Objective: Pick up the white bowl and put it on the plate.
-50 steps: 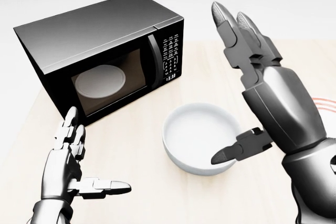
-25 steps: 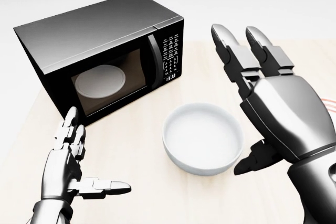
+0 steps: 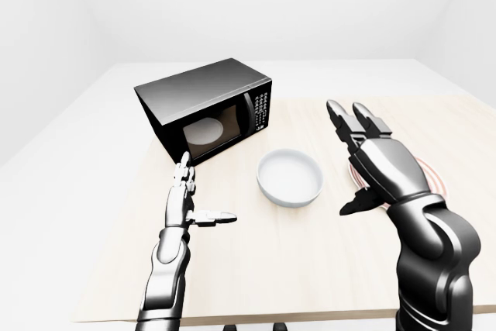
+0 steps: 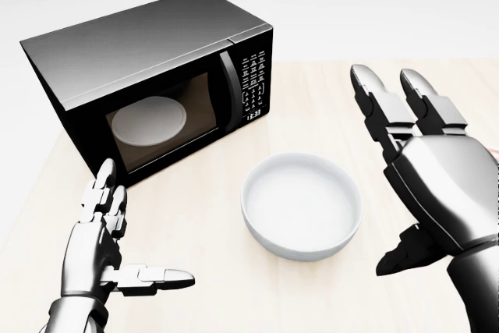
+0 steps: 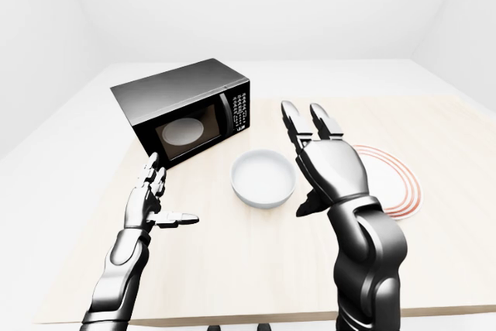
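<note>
A pale wooden table (image 3: 310, 269) is filling the lower part of every view, standing in a plain white room. A black microwave (image 4: 148, 76) is sitting on it toward the upper left of the head view, its door closed, a white round turntable (image 4: 148, 121) showing through the window and a keypad (image 4: 254, 83) running down its right side. The robot's right hand (image 4: 437, 185) is rising at the right of the head view, palm turned toward the left, two fingers (image 4: 377, 107) pointing up and spread apart and the thumb (image 4: 405, 251) jutting out low; it is fully open, gripping nothing, and standing just beside the bowl without touching it. The plate (image 5: 391, 180), white with thin red rings, is lying flat on the table at the right of the right-eye view, partly hidden by the right hand. The white bowl (image 4: 301, 204) is resting upright and empty on the table below and to the right of the microwave, between the two hands and just to the left of the plate. The left hand (image 4: 105, 243) is hovering over the table at the lower left of the head view, fingers straight, thumb stretched out sideways, open and holding nothing, well apart from the bowl.
</note>
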You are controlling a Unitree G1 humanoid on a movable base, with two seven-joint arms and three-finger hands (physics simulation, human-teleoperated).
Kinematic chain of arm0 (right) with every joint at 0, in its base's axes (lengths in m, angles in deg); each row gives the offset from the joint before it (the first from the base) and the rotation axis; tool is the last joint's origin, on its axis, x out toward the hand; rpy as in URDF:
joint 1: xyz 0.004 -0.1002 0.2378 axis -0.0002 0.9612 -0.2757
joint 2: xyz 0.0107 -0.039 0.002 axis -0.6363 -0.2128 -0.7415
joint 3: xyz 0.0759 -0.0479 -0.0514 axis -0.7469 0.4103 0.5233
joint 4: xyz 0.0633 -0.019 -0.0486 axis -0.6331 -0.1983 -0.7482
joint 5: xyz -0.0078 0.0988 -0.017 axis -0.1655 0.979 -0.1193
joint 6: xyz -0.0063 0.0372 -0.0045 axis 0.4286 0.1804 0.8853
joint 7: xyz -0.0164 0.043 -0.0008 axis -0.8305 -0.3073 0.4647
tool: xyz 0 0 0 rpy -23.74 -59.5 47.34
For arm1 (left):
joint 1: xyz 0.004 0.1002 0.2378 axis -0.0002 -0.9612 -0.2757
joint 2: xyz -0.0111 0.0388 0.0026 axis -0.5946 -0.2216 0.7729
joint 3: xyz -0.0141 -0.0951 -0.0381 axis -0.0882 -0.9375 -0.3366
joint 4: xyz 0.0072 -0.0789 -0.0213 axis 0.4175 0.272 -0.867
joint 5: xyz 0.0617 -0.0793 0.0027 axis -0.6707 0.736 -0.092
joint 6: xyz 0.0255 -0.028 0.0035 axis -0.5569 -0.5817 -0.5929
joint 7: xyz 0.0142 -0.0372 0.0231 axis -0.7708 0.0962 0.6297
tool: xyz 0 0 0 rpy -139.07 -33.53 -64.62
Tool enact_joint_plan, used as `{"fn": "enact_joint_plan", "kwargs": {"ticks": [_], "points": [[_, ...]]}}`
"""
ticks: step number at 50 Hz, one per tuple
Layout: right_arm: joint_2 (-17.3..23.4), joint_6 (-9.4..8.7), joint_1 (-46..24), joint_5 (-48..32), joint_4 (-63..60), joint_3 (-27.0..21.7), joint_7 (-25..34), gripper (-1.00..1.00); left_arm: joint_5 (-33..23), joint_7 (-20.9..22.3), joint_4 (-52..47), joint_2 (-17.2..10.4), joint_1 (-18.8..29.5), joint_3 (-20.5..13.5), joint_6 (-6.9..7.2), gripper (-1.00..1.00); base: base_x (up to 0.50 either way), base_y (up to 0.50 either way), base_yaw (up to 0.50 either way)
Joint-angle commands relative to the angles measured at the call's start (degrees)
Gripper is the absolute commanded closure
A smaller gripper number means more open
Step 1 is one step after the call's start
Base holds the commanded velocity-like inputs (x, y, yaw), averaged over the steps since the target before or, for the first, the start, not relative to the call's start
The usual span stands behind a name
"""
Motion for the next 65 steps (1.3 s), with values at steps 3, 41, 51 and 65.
{"fn": "enact_joint_plan", "kwargs": {"ticks": [3,41,51,65], "points": [[0.05,0.00,-0.69,-0.22,3.13,0.27,0.00,-1.00,-0.01,0.00,0.00,0.00,0.00,0.00,0.00,-1.00,0.00,0.00,0.00],[-3.90,3.16,2.25,-5.23,10.36,7.34,0.00,-1.00,0.01,-0.03,-0.01,0.01,0.00,-0.01,0.02,-1.00,0.00,0.00,0.00],[-3.89,3.25,2.61,-5.41,10.23,7.41,0.00,-1.00,0.00,0.01,0.00,0.00,0.00,0.00,0.01,-1.00,0.00,0.00,0.00],[-3.97,5.77,4.71,-6.97,14.45,8.27,0.00,-1.00,-0.02,0.01,0.00,-0.01,0.00,0.00,-0.01,-1.00,0.00,0.00,0.00]]}}
